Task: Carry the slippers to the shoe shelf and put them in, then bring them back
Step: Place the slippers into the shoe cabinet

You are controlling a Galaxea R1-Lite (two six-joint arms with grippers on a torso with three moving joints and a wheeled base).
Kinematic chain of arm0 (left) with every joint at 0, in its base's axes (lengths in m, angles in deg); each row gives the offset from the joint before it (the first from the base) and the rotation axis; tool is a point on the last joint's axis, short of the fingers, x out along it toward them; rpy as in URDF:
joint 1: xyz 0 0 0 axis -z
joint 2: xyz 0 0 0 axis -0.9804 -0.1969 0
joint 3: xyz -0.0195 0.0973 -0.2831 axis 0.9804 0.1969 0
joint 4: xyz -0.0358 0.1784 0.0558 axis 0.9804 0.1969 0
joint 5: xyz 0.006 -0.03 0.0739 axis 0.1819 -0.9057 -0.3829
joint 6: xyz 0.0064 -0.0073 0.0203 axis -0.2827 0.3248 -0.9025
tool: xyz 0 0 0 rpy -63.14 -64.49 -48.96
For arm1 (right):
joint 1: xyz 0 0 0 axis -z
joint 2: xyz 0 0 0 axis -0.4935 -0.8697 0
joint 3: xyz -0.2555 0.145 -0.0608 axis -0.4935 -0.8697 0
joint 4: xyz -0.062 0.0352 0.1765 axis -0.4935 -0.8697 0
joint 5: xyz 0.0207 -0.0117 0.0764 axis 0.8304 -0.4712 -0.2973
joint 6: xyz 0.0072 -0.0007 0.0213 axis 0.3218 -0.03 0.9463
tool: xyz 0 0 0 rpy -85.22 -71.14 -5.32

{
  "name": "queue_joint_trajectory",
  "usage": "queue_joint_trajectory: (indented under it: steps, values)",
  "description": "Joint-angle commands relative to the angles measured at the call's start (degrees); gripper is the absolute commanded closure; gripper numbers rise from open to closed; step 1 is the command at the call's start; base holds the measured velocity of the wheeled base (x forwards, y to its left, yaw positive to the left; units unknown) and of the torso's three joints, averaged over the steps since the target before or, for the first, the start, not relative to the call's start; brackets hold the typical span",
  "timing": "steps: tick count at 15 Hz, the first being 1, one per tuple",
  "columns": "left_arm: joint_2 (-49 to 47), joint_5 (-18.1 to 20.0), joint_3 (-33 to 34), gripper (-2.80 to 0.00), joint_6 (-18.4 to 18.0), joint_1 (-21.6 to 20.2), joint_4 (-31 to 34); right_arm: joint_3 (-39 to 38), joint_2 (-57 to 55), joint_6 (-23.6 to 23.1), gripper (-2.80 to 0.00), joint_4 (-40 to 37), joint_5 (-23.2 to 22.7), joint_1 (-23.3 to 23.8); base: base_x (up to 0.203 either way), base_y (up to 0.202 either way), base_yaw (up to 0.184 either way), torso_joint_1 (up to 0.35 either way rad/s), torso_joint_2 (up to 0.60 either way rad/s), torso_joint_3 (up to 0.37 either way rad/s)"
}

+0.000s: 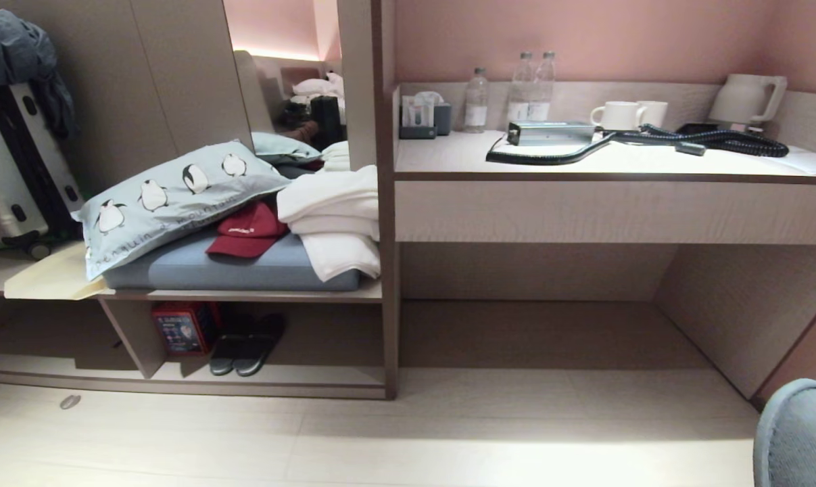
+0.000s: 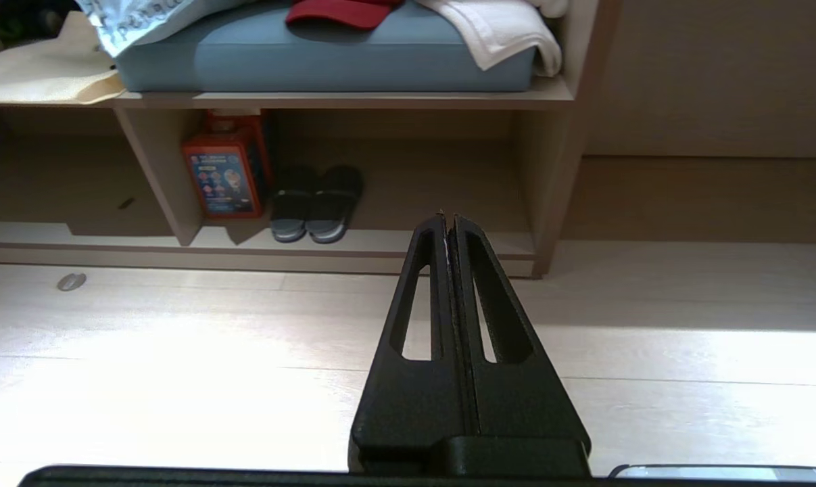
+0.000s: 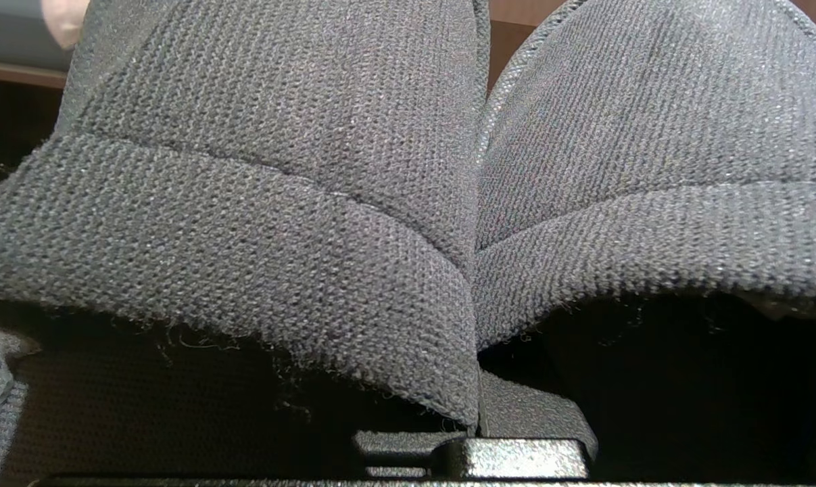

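The right hand (image 3: 475, 433) is sitting pinched tight on the inner edges of the slippers (image 3: 408, 203), the two grey fabric uppers pressed side by side and filling the right wrist view; in the head view only a rounded blue-grey end of them is showing at the lower right corner, above the pale floor (image 1: 408, 433). The left hand (image 2: 448, 220) is hanging low and level over the floor, its black fingers (image 2: 424, 284) pressed together and holding nothing, pointing toward the shoe shelf (image 2: 353, 250). Inside that shelf a dark pair with a pale sole edge (image 2: 316, 203) is lying beside an orange box (image 2: 225, 172) whose print is too small to read. Above it, a penguin pillow (image 1: 171, 196) is carrying lettering that reads roughly "penguin", and a red cap (image 1: 249, 230) is showing a small white mark that cannot be read.
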Motion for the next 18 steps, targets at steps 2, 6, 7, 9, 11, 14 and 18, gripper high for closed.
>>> queue_joint_trajectory:
  steps: [2, 6, 7, 9, 11, 14, 18]
  values:
    - [0.0, 0.0, 0.1, 0.0, 0.0, 0.0, 0.0, 0.0, 0.1, 0.0, 0.0, 0.0, 0.0, 0.0, 0.0, 0.195, -0.004, 0.003, 0.0, 0.001]
    - [0.0, 0.0, 0.1, 0.0, 0.0, 0.0, 0.0, 0.0, 0.1, 0.0, 0.0, 0.0, 0.0, 0.0, 0.0, 0.198, -0.001, 0.0, 0.0, 0.004]
    - [0.0, 0.0, 0.1, 0.0, 0.0, 0.0, 0.0, 0.0, 0.1, 0.0, 0.0, 0.0, 0.0, 0.0, 0.0, 0.195, -0.002, -0.002, 0.0, 0.006]
    - [0.0, 0.0, 0.1, 0.0, 0.0, 0.0, 0.0, 0.0, 0.1, 0.0, 0.0, 0.0, 0.1, 0.0, 0.0, 0.196, 0.0, 0.001, 0.0, 0.002]
    - [0.0, 0.0, 0.1, 0.0, 0.1, 0.0, 0.0, 0.0, 0.1, 0.0, 0.0, 0.0, 0.1, 0.0, 0.0, 0.195, -0.003, 0.005, 0.01, 0.002]
    - [0.0, 0.0, 0.1, 0.0, 0.1, 0.0, 0.0, 0.0, 0.1, 0.1, 0.0, 0.1, 0.1, 0.0, 0.0, 0.192, -0.003, 0.002, 0.0, 0.003]
    - [0.0, 0.0, 0.1, 0.0, 0.0, 0.0, 0.0, 0.0, 0.1, 0.1, 0.0, 0.1, 0.1, 0.0, 0.0, 0.194, 0.001, 0.002, 0.0, 0.002]
